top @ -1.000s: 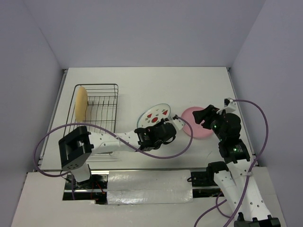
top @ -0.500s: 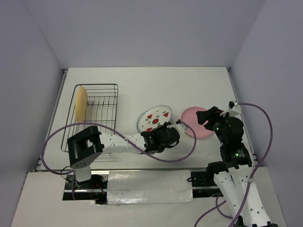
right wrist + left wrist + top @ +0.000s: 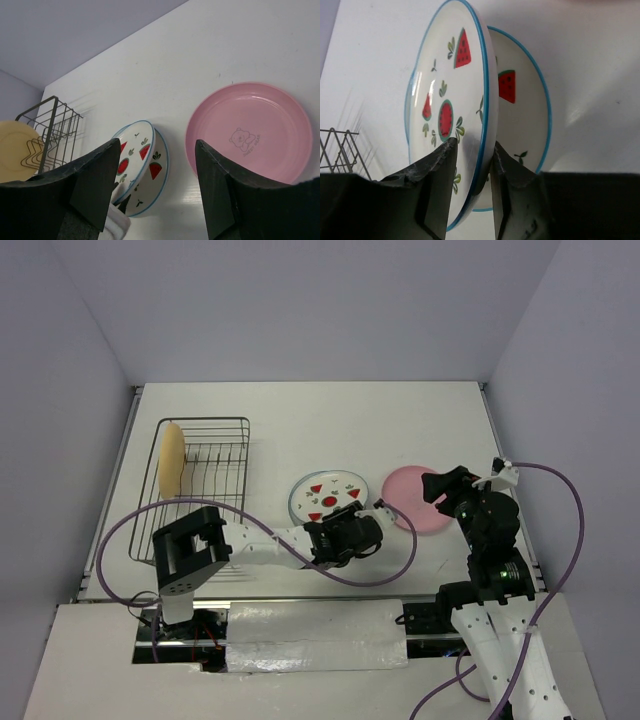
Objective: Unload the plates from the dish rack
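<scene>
My left gripper is opening around the near rim of a white plate with red watermelon marks. That plate leans tilted over a second watermelon plate lying on the table; both show in the right wrist view. The left gripper has the rim between its fingers. A pink plate lies flat to the right. My right gripper is open and empty over its near right side. The dish rack holds one tan-yellow plate upright.
The rack stands at the table's left, with the tan-yellow plate at its far left end. Grey walls enclose the table. Purple cables loop beside both arms near the front edge.
My left gripper has lowered the watermelon plate from near upright to a low tilt, moving slightly right. My right arm has drawn back to the right.
</scene>
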Action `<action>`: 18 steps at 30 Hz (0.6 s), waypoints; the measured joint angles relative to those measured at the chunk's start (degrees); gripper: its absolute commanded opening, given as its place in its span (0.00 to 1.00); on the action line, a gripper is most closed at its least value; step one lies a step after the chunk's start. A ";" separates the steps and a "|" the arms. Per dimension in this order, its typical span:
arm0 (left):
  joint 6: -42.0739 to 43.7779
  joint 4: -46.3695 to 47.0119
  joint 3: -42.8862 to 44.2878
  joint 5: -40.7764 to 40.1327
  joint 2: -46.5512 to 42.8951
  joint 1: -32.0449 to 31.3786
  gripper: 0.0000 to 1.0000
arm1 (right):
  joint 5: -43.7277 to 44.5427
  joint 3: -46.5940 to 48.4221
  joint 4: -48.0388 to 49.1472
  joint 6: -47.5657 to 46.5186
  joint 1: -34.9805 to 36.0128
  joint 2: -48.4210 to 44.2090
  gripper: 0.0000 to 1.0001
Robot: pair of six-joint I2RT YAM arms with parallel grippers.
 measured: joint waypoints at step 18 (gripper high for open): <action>-7.65 -0.55 -0.50 -2.36 5.75 -0.63 0.69 | 0.96 0.00 -0.70 0.00 -0.04 -0.17 0.69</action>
